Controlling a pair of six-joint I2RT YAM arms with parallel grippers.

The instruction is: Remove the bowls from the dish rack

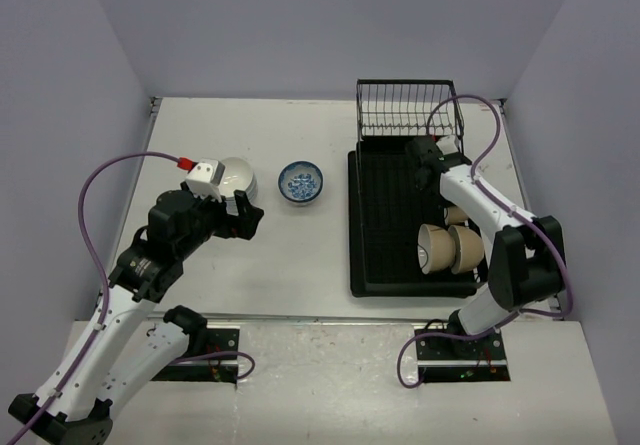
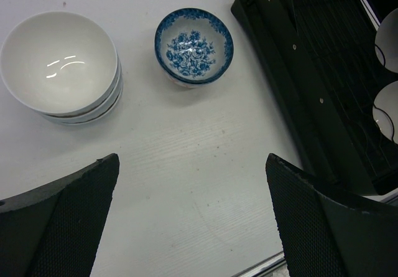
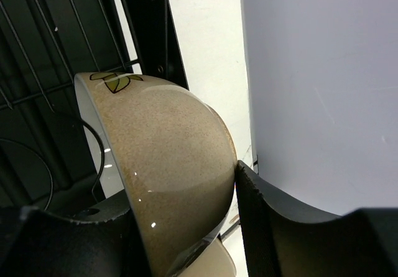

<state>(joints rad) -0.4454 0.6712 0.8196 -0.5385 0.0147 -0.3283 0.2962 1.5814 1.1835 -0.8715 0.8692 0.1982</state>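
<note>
The black dish rack [image 1: 385, 215] lies on the right, with its wire basket [image 1: 405, 110] at the far end. Two tan bowls [image 1: 450, 248] lie on their sides in the tray. My right gripper [image 3: 183, 187] is shut on a third tan bowl [image 3: 168, 165] with a leaf mark; in the top view it is mostly hidden under the arm [image 1: 455, 213]. A stack of white bowls [image 1: 235, 177] and a blue-and-white bowl [image 1: 300, 182] stand on the table. My left gripper [image 1: 248, 215] is open and empty, near the white stack [image 2: 59, 62] and the blue bowl [image 2: 194, 45].
Another tan bowl [image 3: 214, 266] lies just below the held one. The rack's left rim [image 2: 292, 90] runs along the right of the left wrist view. Grey walls close in the table at the sides and back. Purple cables loop off both arms.
</note>
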